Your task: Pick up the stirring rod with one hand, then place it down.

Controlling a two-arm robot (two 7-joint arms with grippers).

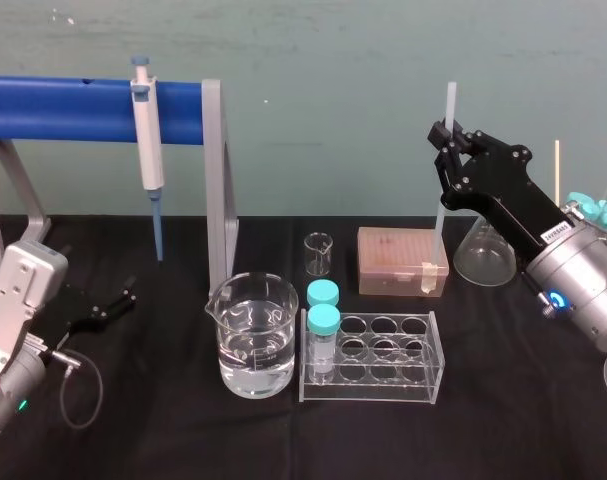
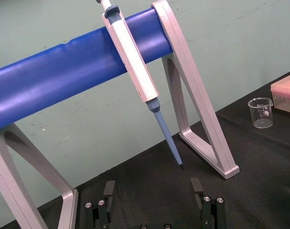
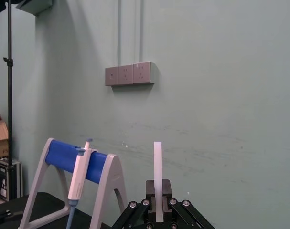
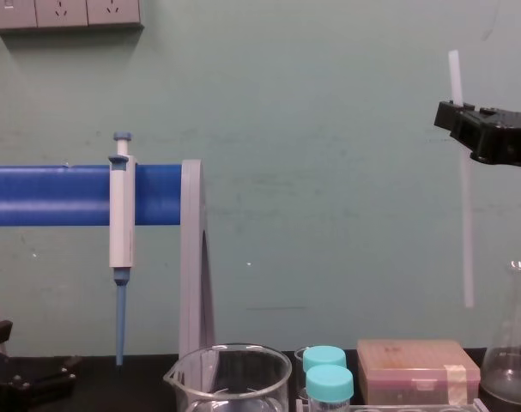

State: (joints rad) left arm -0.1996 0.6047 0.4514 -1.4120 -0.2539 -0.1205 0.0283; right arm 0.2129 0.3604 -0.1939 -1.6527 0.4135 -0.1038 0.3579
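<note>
My right gripper [image 1: 445, 140] is shut on the stirring rod [image 1: 441, 225], a thin translucent white rod held upright in the air at the right. In the chest view the rod [image 4: 466, 223] hangs from the right gripper [image 4: 456, 116], its lower end well above the pink box and beside the flask. The right wrist view has the rod [image 3: 157, 167] standing up between the jaws of the right gripper [image 3: 158, 202]. My left gripper [image 1: 118, 300] rests low at the far left, open and empty, its fingers apart in the left wrist view [image 2: 153, 191].
A water-filled beaker [image 1: 251, 345] stands at the centre front, next to a clear tube rack [image 1: 383, 385] with teal-capped vials [image 1: 323, 320]. Behind are a small beaker [image 1: 318, 253], a pink box [image 1: 401, 260] and a conical flask [image 1: 483, 255]. A pipette [image 1: 148, 140] hangs on the blue stand [image 1: 63, 108].
</note>
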